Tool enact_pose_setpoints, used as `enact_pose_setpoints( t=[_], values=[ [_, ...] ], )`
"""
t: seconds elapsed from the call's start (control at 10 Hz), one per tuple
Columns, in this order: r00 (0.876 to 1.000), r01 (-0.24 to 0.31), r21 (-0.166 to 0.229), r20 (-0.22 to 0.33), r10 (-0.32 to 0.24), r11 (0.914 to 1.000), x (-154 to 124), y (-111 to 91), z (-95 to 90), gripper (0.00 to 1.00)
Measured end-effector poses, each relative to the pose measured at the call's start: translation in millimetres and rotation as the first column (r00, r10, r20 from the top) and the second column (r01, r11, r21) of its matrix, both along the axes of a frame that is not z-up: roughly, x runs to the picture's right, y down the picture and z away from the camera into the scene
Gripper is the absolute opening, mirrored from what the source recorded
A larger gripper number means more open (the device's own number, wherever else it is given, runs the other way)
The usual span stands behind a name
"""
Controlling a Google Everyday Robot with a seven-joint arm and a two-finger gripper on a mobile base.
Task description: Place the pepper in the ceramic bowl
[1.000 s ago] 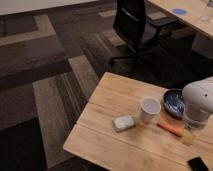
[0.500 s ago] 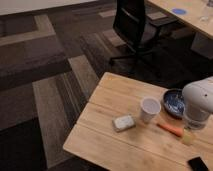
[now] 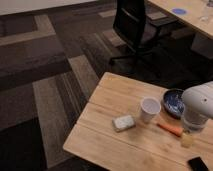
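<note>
The pepper (image 3: 170, 128) is a slender orange-red piece lying flat on the wooden table (image 3: 110, 140), right of the white cup. The ceramic bowl (image 3: 173, 101) is dark with a blue speckled inside and sits behind the pepper, partly hidden by my white arm (image 3: 199, 106). My gripper (image 3: 187, 138) hangs below the arm at the right edge of the view, just right of the pepper's end and well above the tabletop. It holds nothing that I can see.
A white paper cup (image 3: 149, 109) stands left of the bowl. A pale rectangular block (image 3: 124, 122) lies left of the cup. A flat black object (image 3: 198, 164) lies at the table's front right. A black office chair (image 3: 137, 25) stands behind the table, and another desk (image 3: 190, 15) is at the far right.
</note>
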State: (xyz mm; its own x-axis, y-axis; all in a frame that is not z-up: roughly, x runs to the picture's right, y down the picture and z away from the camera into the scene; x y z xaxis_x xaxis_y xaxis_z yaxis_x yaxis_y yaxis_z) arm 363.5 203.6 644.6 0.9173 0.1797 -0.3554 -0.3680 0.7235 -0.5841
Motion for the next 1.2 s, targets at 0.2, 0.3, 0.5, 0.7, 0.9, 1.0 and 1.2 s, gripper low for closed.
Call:
enact_pose_setpoints(
  t=[0.2, 0.3, 0.5, 0.7, 0.9, 1.0, 1.2],
  values=[
    [0.999, 0.014, 0.002, 0.041, -0.014, 0.9999, -3.9, 2.1, 10.8, 0.65],
    [0.998, 0.023, 0.006, 0.065, -0.023, 0.9997, -8.4, 1.0, 16.7, 0.65],
    [0.993, 0.037, 0.007, 0.112, -0.037, 0.9993, -18.4, -3.0, 37.1, 0.65],
    [0.994, 0.033, 0.003, 0.109, -0.034, 0.9994, -9.7, -3.7, 51.2, 0.65],
    [0.993, 0.032, -0.008, 0.115, -0.031, 0.9994, -0.1, -2.0, 67.0, 0.65],
    [0.991, 0.030, -0.013, 0.132, -0.028, 0.9995, 1.2, -2.1, 76.7, 0.65],
    [0.989, 0.026, -0.018, 0.148, -0.023, 0.9995, 1.0, -0.2, 85.3, 0.65]
  ],
)
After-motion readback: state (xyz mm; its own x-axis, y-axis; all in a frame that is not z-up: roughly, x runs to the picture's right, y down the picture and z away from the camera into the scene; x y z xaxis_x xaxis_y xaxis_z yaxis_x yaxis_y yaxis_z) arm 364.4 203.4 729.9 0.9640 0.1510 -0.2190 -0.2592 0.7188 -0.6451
